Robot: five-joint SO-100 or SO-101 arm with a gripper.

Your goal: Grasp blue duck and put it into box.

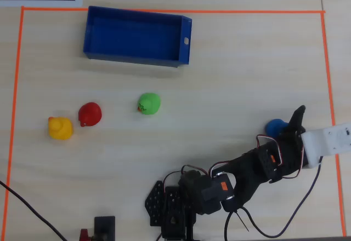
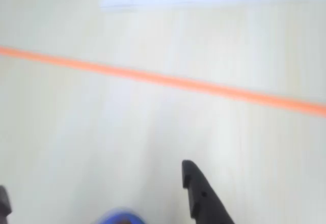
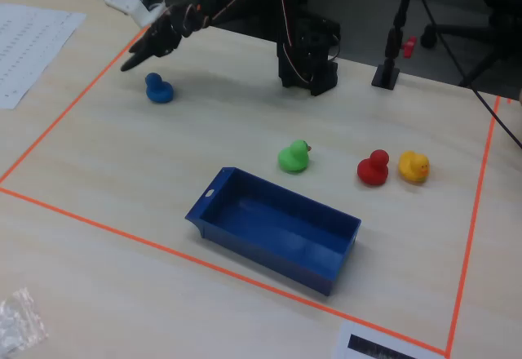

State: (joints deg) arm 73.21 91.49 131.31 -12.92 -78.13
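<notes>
The black two-finger gripper (image 3: pixel 137 59) hovers above the small rounded blue toy duck (image 3: pixel 158 89) on the table, fingers apart, empty. Descend off-centre and the duck could skid; the large blue plastic box (image 3: pixel 273 228) sits well apart.

The blue duck (image 3: pixel 158 88) is bright blue, and the box (image 3: pixel 214 206) is a darker blue with a small white mark. The other ducks are green (image 3: pixel 294 157), red (image 3: pixel 373 169) and yellow (image 3: pixel 413 166). The worktop (image 3: pixel 245 98) is pale wood with orange tape lines (image 3: pixel 245 271). The hand (image 3: pixel 140 57) is black.
</notes>
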